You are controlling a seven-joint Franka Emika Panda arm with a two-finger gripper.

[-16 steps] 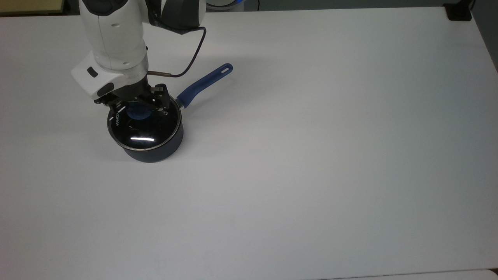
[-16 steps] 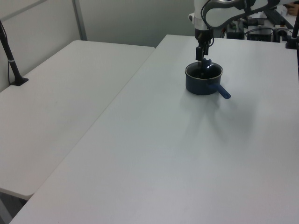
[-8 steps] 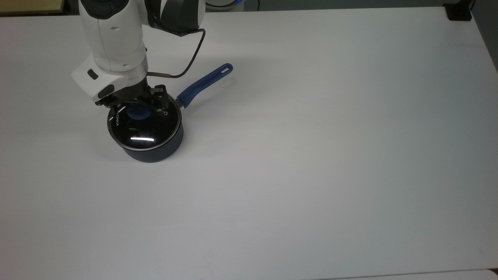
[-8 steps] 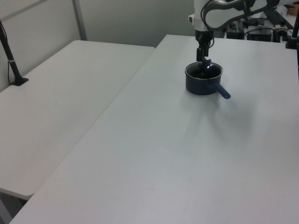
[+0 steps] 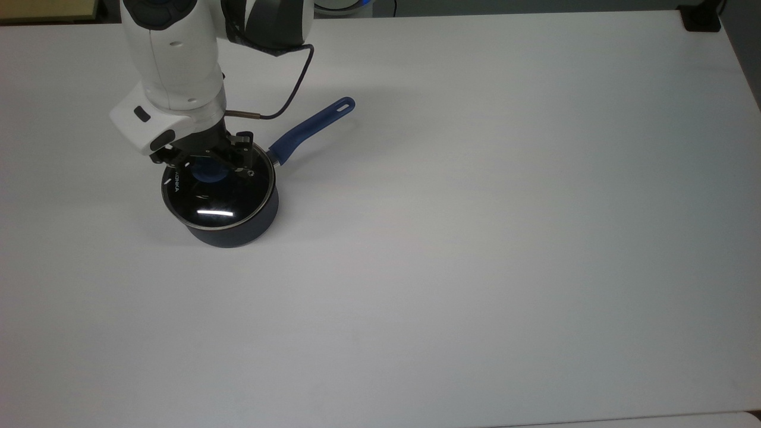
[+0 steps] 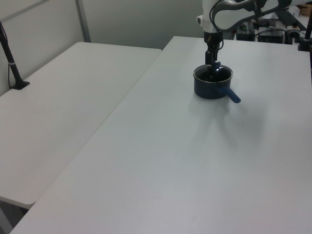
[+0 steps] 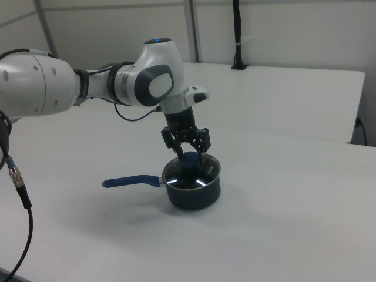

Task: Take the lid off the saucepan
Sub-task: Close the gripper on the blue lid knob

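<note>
The dark saucepan (image 5: 238, 233) stands on the white table (image 5: 475, 238) at the top view's left, its blue handle (image 5: 312, 127) pointing up and right. The glass lid (image 5: 217, 202) rests on it, white lettering near its left rim. My gripper (image 5: 208, 161) hangs straight over the lid, open, with a finger on either side of the blue knob (image 5: 208, 174) and close to it. In the right view the gripper (image 7: 188, 154) straddles the knob (image 7: 189, 160) above the saucepan (image 7: 194, 197). In the left view the gripper (image 6: 212, 62) meets the saucepan (image 6: 209, 87) at the far end.
A black cable (image 5: 297, 77) loops from the wrist toward the handle. A black mount (image 5: 701, 21) sits at the table's far right corner in the top view. A second table (image 6: 58, 107) with a black post (image 6: 12, 58) adjoins in the left view.
The fingers have drawn closer together around the knob. The saucepan with its lid has shifted slightly to the top view's left.
</note>
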